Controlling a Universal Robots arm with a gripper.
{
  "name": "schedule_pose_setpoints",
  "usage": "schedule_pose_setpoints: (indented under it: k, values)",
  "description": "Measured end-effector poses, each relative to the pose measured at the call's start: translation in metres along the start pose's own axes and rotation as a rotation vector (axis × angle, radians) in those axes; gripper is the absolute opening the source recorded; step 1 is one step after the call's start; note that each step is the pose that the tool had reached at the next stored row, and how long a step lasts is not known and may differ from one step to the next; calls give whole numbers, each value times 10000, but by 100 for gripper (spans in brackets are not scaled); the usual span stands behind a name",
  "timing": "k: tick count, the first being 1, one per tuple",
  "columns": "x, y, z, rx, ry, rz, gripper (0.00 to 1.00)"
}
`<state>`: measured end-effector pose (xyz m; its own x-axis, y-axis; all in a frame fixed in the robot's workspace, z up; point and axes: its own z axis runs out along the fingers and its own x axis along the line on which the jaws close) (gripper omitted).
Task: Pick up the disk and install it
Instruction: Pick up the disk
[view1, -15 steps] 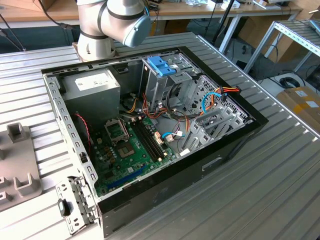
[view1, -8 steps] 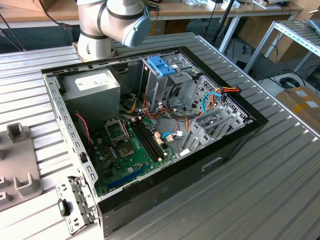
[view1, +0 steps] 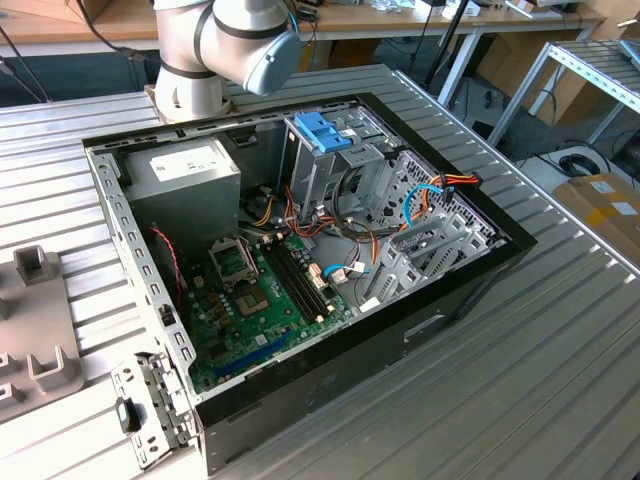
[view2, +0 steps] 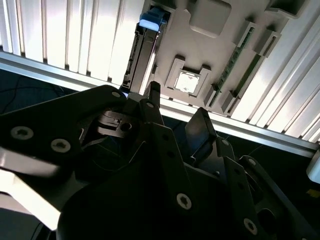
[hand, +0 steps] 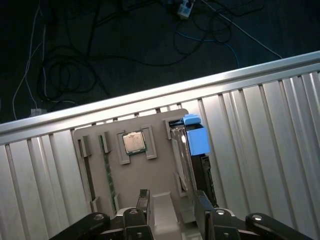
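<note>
Hanging above the grey holder tray (hand: 160, 172) with the pincer (hand: 171, 195) spread apart and clasping nothing: bare tray plainly visible through the gap between the fingers (hand: 144, 200). No contact with anything.

Parked in that tray, on its narrow edge in a slot, the disk (hand: 186, 155), with its blue carrier (hand: 196, 139) showing at one end. Probably stored upright like this to offer two flat faces to a pinch from above, rather than lying flat with nothing to get hold of. Nearby, in recesses of their own, a processor chip (hand: 134, 142) and a memory stick (hand: 107, 170), each apart from the disk. Roughly in line with one finger rather than centred in the gap, so judged an approach and not a grasp.

In the exterior view, the tray (view1: 25, 330) at about nine o'clock from the open computer case (view1: 400, 340), both on the ribbed metal bench (view1: 540, 380). Inside the case, toward twelve o'clock, a metal drive cage (view1: 330, 175) topped by a blue bracket (view1: 325, 130). By the look of it, the likely home for the disk, hence side panel off and bays exposed. Pick-up not yet made; nothing installed.
</note>
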<state>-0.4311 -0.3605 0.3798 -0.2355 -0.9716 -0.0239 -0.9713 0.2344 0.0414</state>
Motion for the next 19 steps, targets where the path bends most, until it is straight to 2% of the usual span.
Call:
schedule_pose_setpoints:
  k: [19]
  values:
    - [-92, 26, 66, 0, 0, 0, 48]
